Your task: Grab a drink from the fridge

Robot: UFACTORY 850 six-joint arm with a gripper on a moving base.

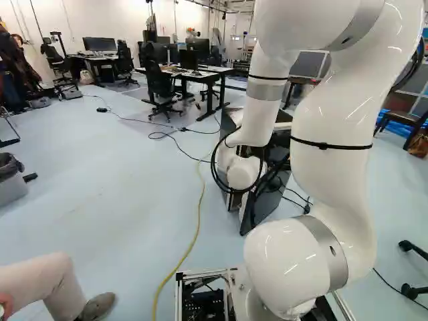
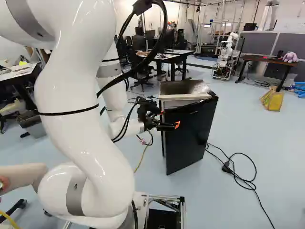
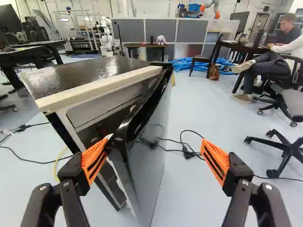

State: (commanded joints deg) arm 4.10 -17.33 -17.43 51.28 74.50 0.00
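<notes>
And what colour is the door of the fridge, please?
The fridge door is black, showing best in the right base view.

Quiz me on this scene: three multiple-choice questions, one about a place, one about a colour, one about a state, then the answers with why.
1. Where is the plush toy?
A) on a chair
B) on the brown table
C) on the floor

2. What colour are the pads of the tool?
A) orange
B) green
C) white

3. How does the door of the fridge stand?
A) fully shut
B) taken off, lying flat
C) partly open

Answers:
1: B, the right base view shows it sitting on the tabletop.
2: A, both show bright orange in the wrist view.
3: C, the wrist view shows a gap between door and body, with the inside visible.
</notes>
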